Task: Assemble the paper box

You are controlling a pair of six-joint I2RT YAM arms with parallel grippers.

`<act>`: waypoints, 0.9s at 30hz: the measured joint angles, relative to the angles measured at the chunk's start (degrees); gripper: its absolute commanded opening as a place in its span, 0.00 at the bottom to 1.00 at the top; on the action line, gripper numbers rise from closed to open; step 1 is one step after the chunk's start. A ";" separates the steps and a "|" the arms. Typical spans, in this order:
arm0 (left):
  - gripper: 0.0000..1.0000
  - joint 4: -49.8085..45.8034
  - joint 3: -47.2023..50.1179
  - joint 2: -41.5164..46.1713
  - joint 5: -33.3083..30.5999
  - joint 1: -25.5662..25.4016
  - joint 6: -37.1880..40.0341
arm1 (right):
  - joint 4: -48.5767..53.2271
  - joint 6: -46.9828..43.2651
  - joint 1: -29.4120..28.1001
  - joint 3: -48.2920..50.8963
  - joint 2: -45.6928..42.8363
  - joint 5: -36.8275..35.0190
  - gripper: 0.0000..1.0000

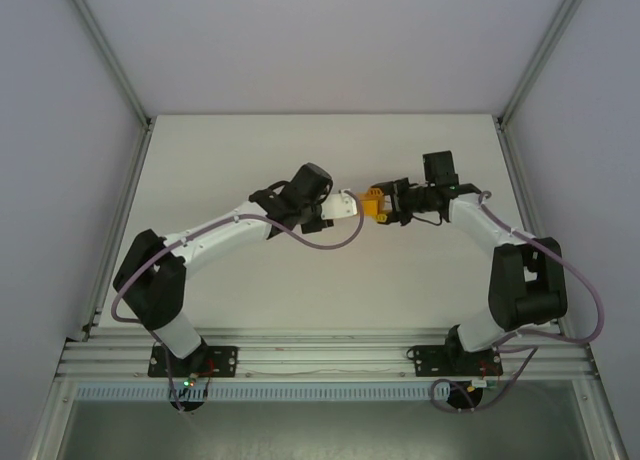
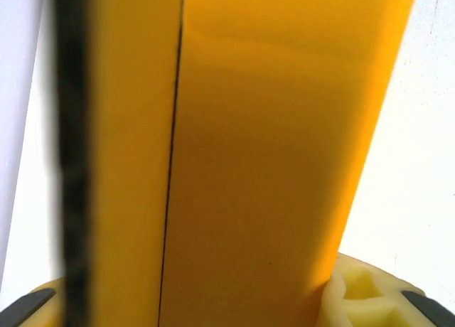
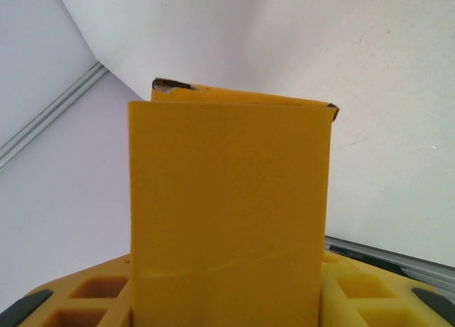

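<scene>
Overhead view from behind, looking down — wrist views close up, sharing the paper box (image 3: 227,213)

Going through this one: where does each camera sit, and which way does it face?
Top external: above and behind the robot, looking down on the table; left arm and right arm, left gripper and right gripper at the paper box.
Left wrist: on that wrist, facing along its fingers at the paper box's side, close.
Right wrist: on that wrist, facing along its fingers at the paper box, wall beyond.
Shared: all three show the paper box.
</scene>
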State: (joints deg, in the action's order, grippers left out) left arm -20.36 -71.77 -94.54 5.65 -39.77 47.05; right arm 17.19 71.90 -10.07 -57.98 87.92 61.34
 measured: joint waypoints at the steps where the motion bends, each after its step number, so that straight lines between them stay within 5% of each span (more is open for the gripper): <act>1: 0.32 -0.07 -0.13 0.00 0.00 0.00 0.00 | -0.02 -0.07 0.00 0.00 0.00 0.00 0.56; 3: 0.31 -0.15 -0.42 -0.04 -0.15 0.02 0.04 | 0.02 -0.09 0.00 0.00 0.00 0.22 0.65; 5: 0.31 -0.39 -0.83 -0.35 -0.24 0.07 0.02 | 0.39 -0.94 -0.02 0.02 -0.02 0.39 0.97; 6: 0.31 -0.50 -1.07 -0.57 -0.35 0.13 0.02 | 1.03 -1.46 -0.02 0.02 -0.04 0.37 1.00; 10: 0.31 -3.93 -3.06 -1.57 -0.13 0.79 0.52 | 6.43 -9.42 1.11 -0.48 -2.10 -5.14 1.00; 13: 0.32 -8.98 -5.20 -2.43 1.53 1.53 1.33 | 9.60 -22.01 3.13 -2.71 -7.28 -16.09 1.00; 18: 0.35 -19.10 -9.20 -6.25 6.97 3.21 3.56 | -0.04 -42.10 4.02 0.90 -23.74 -28.98 1.00; 23: 0.36 -26.36 -13.51 -12.68 12.28 5.11 4.57 | -3.82 -58.84 3.93 3.52 -27.98 -25.03 1.00; 27: 0.36 -30.97 -18.58 -15.61 16.28 6.54 5.81 | -0.68 -69.88 2.47 3.02 -23.15 -20.41 0.87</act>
State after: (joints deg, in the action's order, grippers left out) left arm -51.33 -90.35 -110.15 21.93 -33.23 52.86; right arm 16.51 2.02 -7.60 -54.96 64.77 40.93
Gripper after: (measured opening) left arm 0.417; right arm 0.922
